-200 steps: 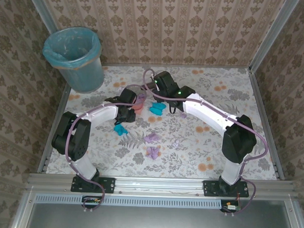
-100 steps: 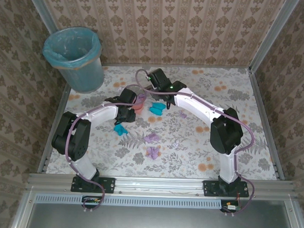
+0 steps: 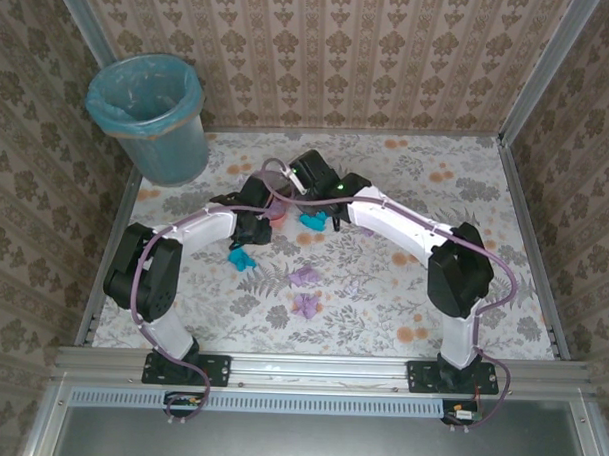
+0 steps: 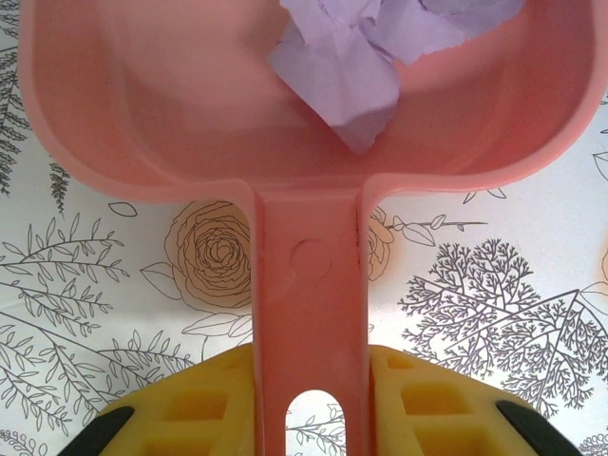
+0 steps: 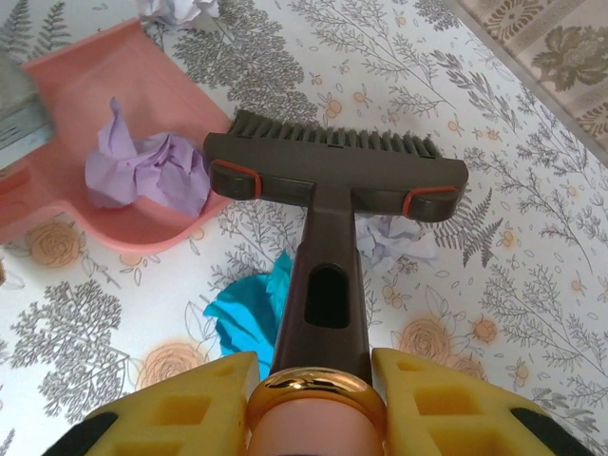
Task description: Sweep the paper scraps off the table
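Pink plastic, the one dustpan (image 4: 142, 114) rests on the table (image 3: 456, 193). The left gripper (image 4: 312, 404) has its yellow jaws nearly closed, clamping the pan's handle, and one lilac wad (image 4: 347, 71) lies inside. To the right, the right gripper (image 5: 313, 399) is clenched tight on the handle of the one brown brush (image 5: 332, 171), whose head is just beside the pan's rim. Loose paper scraps (image 3: 305, 306) seen from above are two teal wads (image 3: 241, 258) and three lilac wads (image 3: 304, 276). A white wad (image 5: 394, 242) lies against the brush.

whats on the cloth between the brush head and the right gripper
A teal paper scrap, partly under the brush handle, and a pale scrap; right wrist view.
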Robot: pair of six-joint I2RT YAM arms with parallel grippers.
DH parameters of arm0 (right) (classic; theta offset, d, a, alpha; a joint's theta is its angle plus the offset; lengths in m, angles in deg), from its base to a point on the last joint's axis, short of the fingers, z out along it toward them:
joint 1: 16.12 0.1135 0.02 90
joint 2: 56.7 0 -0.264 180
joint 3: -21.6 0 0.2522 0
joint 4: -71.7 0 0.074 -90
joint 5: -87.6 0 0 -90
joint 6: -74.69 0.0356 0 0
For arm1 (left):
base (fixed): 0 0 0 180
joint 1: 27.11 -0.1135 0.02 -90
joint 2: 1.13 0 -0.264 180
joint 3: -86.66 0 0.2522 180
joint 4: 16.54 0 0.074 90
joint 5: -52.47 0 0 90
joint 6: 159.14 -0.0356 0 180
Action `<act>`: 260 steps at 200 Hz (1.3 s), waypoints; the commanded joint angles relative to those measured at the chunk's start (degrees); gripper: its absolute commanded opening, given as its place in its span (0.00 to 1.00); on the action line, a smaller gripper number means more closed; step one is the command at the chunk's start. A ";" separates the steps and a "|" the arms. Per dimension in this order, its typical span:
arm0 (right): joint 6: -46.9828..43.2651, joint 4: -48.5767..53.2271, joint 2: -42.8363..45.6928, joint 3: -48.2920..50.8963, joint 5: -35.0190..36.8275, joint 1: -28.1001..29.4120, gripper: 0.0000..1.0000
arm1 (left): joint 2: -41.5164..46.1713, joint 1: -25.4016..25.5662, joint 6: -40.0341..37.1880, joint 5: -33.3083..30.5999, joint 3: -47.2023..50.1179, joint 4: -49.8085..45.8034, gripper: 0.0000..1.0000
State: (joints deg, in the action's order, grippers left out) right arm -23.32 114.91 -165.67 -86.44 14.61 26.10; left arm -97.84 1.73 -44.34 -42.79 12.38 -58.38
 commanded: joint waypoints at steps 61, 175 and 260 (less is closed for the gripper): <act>2.64 -8.87 14.95 10.14 3.48 1.06 0.00 | 0.38 0.87 -1.71 -2.40 -0.36 -2.63 0.00; 23.41 -22.60 49.03 49.31 15.62 -0.74 0.00 | 5.74 2.18 -3.10 -5.05 3.00 1.78 0.00; 28.31 -34.05 62.78 69.30 24.12 -0.77 0.00 | 9.41 2.79 -4.89 -7.50 6.26 6.58 0.00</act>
State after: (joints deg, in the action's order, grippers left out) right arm 3.24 89.34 -105.61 -19.47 33.65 25.51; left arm -90.23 3.78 -47.36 -47.93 17.43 -54.01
